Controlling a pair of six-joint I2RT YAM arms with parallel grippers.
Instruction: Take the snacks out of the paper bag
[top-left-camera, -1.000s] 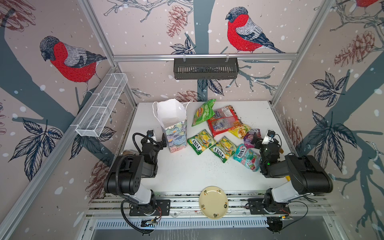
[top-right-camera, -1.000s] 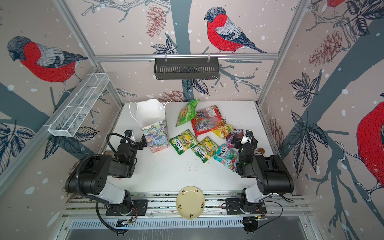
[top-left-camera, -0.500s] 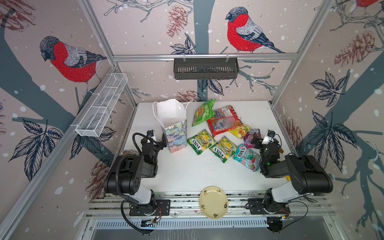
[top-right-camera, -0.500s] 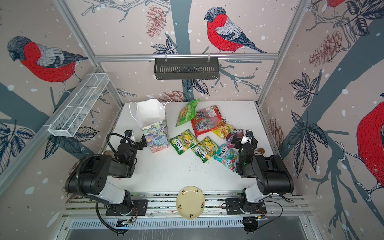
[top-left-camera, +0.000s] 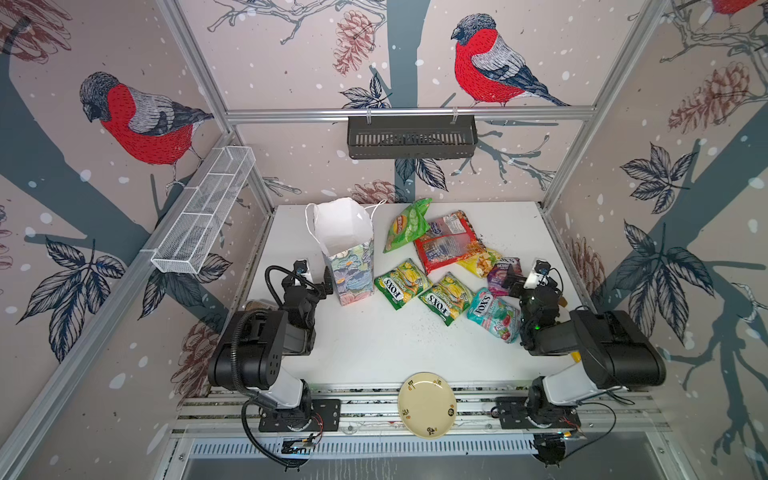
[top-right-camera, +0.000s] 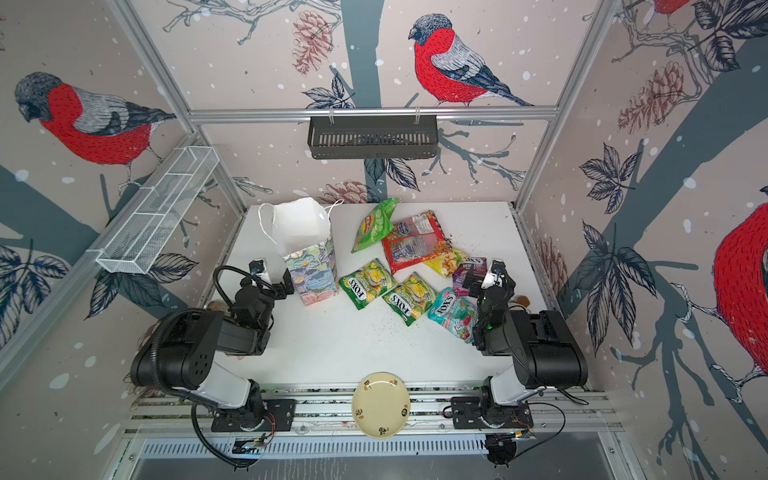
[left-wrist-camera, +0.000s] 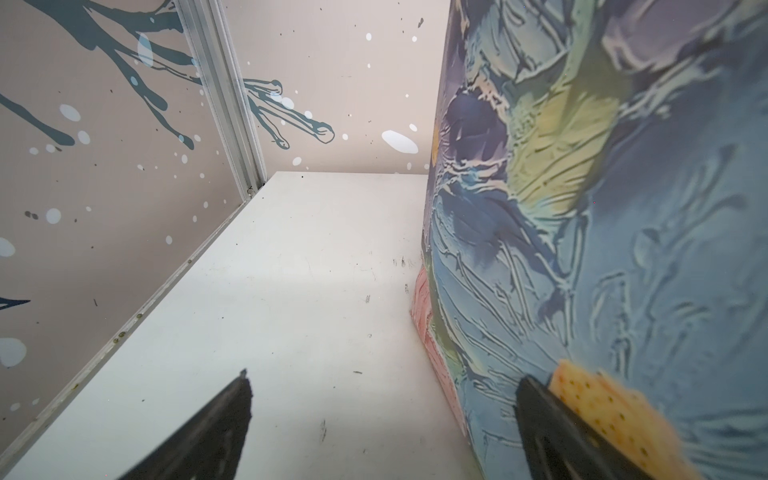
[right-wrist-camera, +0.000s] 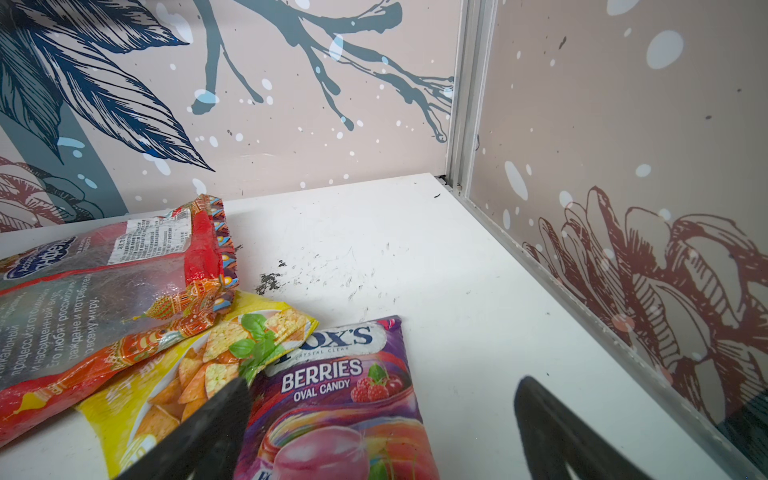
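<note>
The paper bag (top-left-camera: 351, 266) (top-right-camera: 313, 270) stands upright at the back left, and only its white inside shows through the open top. Beside it on the table lie several snacks: a green cucumber packet (top-left-camera: 409, 224), a large red one (top-left-camera: 449, 241), a yellow one (top-left-camera: 480, 262), a purple one (top-left-camera: 503, 274), two green FOX'S packets (top-left-camera: 401, 284) (top-left-camera: 446, 297) and a teal one (top-left-camera: 494, 313). My left gripper (top-left-camera: 313, 286) (left-wrist-camera: 384, 378) is open, one finger against the bag's floral wall (left-wrist-camera: 582, 249). My right gripper (top-left-camera: 532, 282) (right-wrist-camera: 382, 381) hangs open just above the purple packet (right-wrist-camera: 345, 395).
A cream plate (top-left-camera: 426, 405) lies on the front rail between the arm bases. A black basket (top-left-camera: 411, 137) hangs on the back wall and a white wire basket (top-left-camera: 203, 216) on the left wall. Dark crumbs speckle the table (right-wrist-camera: 374, 257) near the red packet (right-wrist-camera: 104, 291).
</note>
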